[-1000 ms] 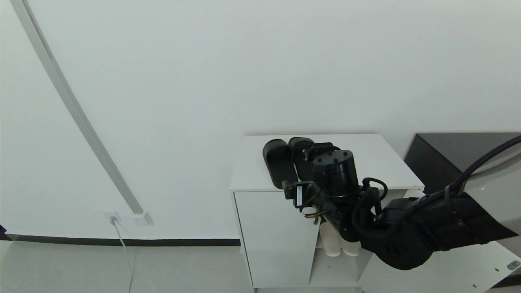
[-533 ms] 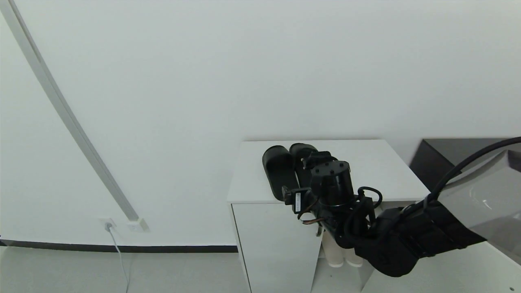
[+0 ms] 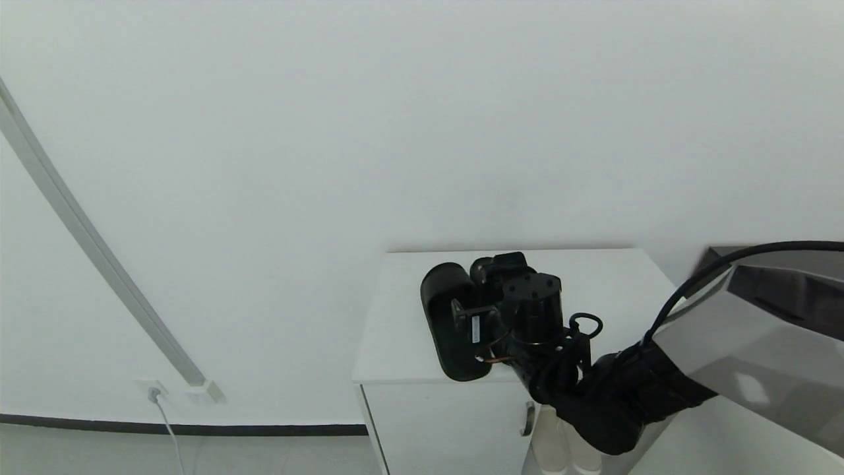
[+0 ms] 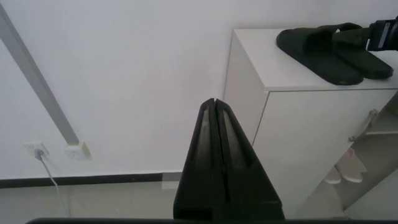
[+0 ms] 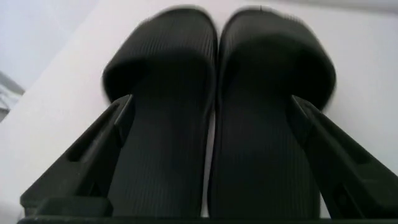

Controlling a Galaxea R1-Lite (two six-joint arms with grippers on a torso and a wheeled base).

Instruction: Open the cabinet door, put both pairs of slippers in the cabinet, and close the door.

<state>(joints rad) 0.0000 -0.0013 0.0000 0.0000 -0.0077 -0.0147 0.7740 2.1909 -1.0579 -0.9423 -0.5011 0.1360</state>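
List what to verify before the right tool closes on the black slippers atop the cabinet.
1. The right tool is open: ok.
2. Both black slippers lie between its fingers: ok, side by side.
3. Those fingers clear of the cabinet: cannot tell.
4. Its compartment open for stowing: ok; white slippers sit inside.
5. The left tool is shut, apart from the cabinet: ok.

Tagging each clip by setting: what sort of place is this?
Probably a home-style entryway, or a mock-up of one. A low white cabinet stands against a bare white wall, a pair of black slippers lies on its top, and a wall socket with a cable plugged in sits just above the floor.
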